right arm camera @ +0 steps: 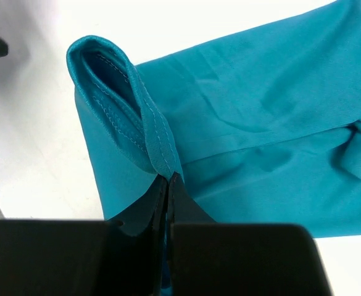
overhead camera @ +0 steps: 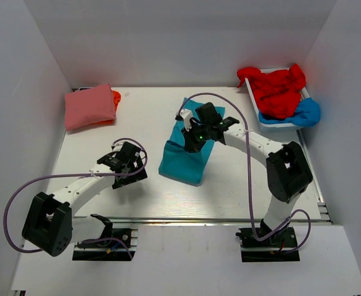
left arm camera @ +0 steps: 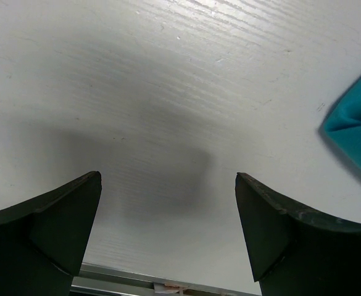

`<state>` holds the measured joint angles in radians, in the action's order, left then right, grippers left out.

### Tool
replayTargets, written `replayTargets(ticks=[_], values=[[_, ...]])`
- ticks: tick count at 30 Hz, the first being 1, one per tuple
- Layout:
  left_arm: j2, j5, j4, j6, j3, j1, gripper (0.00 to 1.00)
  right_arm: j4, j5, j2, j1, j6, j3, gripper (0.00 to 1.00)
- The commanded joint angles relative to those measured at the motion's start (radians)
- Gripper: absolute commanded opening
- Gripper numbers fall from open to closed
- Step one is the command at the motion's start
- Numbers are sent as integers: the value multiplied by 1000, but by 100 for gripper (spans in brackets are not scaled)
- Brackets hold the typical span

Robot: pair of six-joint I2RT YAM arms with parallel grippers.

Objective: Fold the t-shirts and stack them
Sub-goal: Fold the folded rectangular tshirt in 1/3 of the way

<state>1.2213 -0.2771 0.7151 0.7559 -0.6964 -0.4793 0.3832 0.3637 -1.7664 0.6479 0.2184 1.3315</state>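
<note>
A teal t-shirt (overhead camera: 186, 157) lies partly folded at the table's middle. My right gripper (overhead camera: 191, 140) is shut on a hemmed edge of it (right arm camera: 158, 151) and lifts that edge above the rest of the cloth (right arm camera: 260, 117). My left gripper (overhead camera: 126, 161) is open and empty over bare table, left of the teal shirt; a corner of the shirt (left arm camera: 356, 126) shows at the right of its wrist view. A folded pink t-shirt (overhead camera: 89, 105) lies on an orange one (overhead camera: 115, 97) at the back left. Red (overhead camera: 279, 89) and bright blue (overhead camera: 305, 113) t-shirts are heaped at the back right.
A white tray (overhead camera: 268, 123) at the back right holds the red and blue shirts. White walls close in the table on three sides. A metal rail (overhead camera: 217, 220) runs along the near edge, by the arm bases.
</note>
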Motion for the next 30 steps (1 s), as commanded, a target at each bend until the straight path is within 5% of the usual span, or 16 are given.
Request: replayTargets(ticks=[1,22,30], values=[[-25,4,-28,-13,-32,4,100,28,57,-34,-31,44,72,0],[57,23,-69,-23,-52,4,100,33,132,-197,-177,107,274,0],[113,41,-78,-32,-74,4,100,14,54,-318,-215,99,376,0]])
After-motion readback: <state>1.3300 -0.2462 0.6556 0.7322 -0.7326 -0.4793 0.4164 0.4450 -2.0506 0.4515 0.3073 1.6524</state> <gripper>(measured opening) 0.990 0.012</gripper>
